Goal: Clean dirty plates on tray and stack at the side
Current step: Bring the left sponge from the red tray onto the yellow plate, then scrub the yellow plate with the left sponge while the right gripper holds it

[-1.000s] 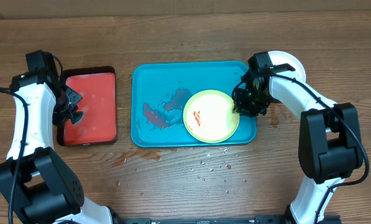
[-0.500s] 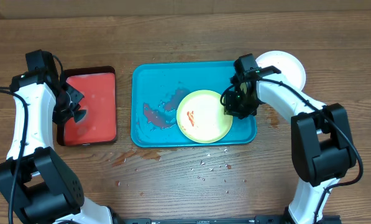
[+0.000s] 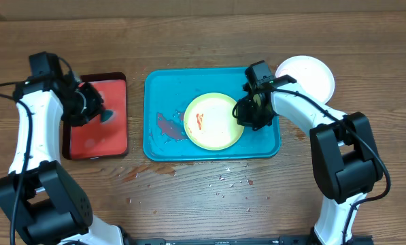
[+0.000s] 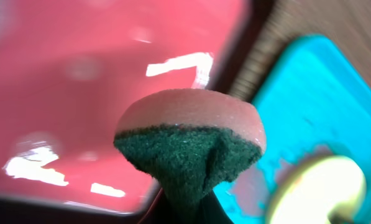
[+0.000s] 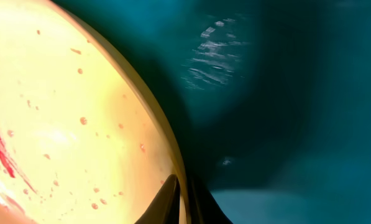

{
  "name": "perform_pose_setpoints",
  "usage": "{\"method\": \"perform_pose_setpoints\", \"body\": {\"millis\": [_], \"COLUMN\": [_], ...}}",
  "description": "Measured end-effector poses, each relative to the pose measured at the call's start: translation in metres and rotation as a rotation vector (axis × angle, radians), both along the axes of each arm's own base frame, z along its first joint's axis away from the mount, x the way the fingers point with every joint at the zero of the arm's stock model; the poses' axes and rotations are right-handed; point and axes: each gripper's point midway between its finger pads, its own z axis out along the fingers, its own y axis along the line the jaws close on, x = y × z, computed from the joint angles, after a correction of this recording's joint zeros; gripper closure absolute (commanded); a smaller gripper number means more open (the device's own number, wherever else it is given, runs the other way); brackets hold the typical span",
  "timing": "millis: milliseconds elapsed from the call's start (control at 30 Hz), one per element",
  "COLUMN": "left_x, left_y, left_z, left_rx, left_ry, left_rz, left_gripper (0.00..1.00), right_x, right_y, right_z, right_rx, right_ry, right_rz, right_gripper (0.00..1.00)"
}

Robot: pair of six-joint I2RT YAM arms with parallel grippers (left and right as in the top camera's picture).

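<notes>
Overhead: right gripper (image 3: 247, 116) bent low, pinching rim of yellow-green plate (image 3: 213, 124); left gripper (image 3: 96, 111) clamps sponge (image 4: 191, 134) over red tray (image 3: 97, 139).

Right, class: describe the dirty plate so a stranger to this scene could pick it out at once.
Find the teal tray in the middle of the table. Inside it, at the centre, lies a round plate, its right rim pinched by the right gripper. Unlike the white plate outside the tray, it is yellow-green with a red smear.
</notes>
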Motion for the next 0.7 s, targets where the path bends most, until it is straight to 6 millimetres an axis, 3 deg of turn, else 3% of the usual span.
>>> {"method": "perform_pose_setpoints", "body": {"millis": [333, 533, 700], "left_x": [0.006, -0.002, -0.006], "left_y": [-0.109, -0.177, -0.217], "left_z": [0.008, 0.010, 0.007], "left_rx": [-0.091, -0.097, -0.069], "left_ry": [-0.051, -0.077, -0.096], "left_rz": [-0.334, -0.523, -0.614], "left_gripper": [0.96, 0.96, 0.96], "right_x": [-0.001, -0.001, -0.001], "right_y": [0.036, 0.041, 0.041], "right_z": [0.001, 0.001, 0.001], "right_rx": [0.039, 0.048, 0.051], "right_ry": [-0.050, -0.054, -0.049], "right_rz": [0.061, 0.067, 0.052], "right_gripper": [0.91, 0.92, 0.92]}}
